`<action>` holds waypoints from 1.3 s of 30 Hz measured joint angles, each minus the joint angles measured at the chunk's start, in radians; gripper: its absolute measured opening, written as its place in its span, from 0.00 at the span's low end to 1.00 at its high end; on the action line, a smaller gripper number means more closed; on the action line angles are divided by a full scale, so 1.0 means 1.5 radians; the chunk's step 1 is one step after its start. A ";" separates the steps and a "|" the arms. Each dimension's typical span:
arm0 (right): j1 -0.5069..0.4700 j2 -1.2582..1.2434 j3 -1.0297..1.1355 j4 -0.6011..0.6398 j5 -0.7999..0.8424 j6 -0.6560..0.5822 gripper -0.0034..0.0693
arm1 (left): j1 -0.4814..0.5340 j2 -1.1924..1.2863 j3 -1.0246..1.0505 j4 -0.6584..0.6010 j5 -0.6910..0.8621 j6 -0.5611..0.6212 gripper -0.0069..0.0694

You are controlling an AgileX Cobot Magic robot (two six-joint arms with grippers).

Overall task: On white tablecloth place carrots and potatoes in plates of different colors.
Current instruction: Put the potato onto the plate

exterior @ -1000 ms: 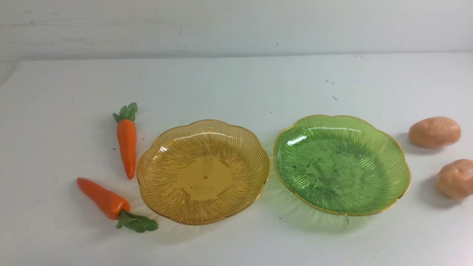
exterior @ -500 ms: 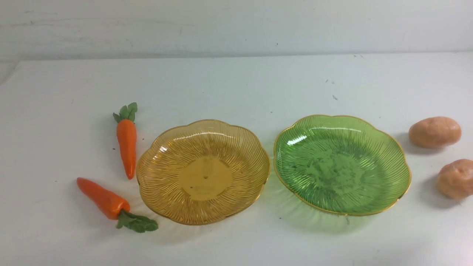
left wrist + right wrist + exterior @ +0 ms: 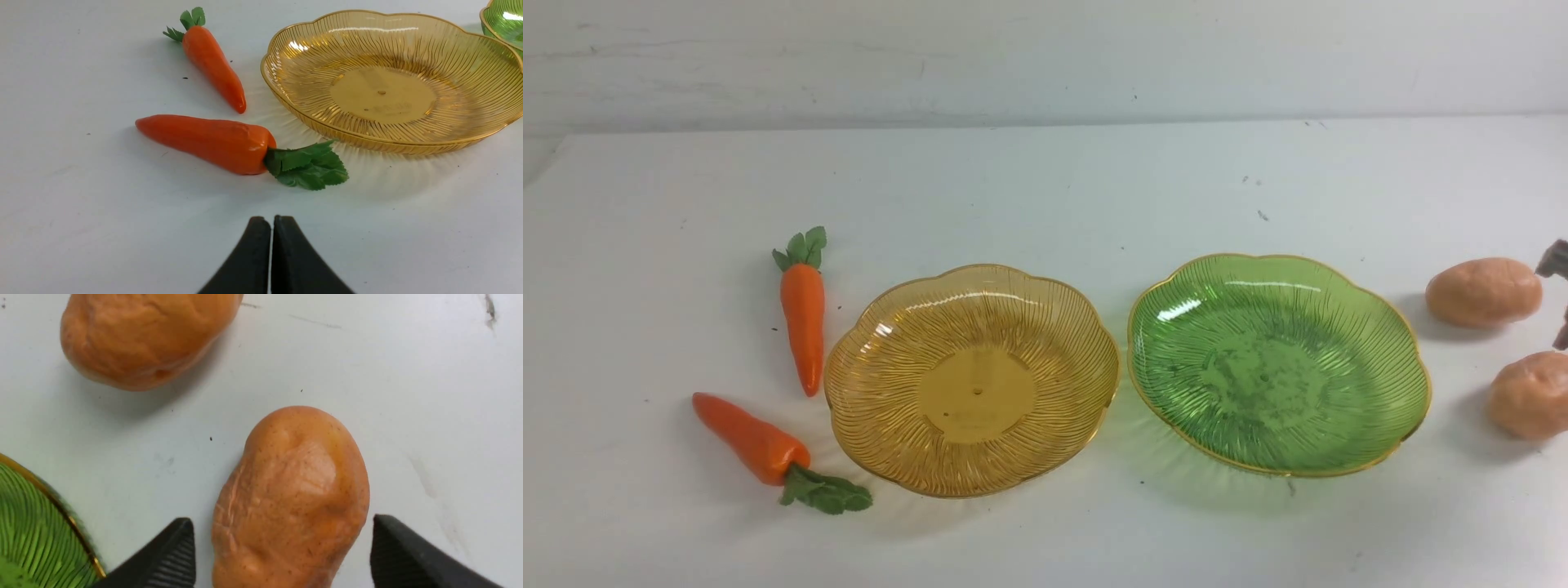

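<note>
While the left pincer (image 3: 271, 220) is closed and the right pincer (image 3: 283, 520) wide open, both empty, off-centre closing could roll the potato (image 3: 292, 482).

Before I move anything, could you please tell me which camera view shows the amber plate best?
The front view does: the amber plate appears whole there, its scalloped rim uncut. The left wrist view shows it closer, but the picture's edge cuts off a little rim. The right wrist view does not show it.
</note>
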 joint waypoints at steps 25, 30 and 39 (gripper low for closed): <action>0.022 -0.008 -0.124 0.081 0.113 -0.258 0.82 | 0.000 0.000 0.000 0.000 0.000 0.000 0.09; 0.107 -0.014 -0.127 0.207 0.065 -0.382 0.82 | 0.000 0.000 0.000 0.000 0.000 0.000 0.09; 0.230 0.081 -0.127 0.190 0.007 -0.427 0.83 | 0.000 0.000 0.000 0.000 0.000 -0.001 0.09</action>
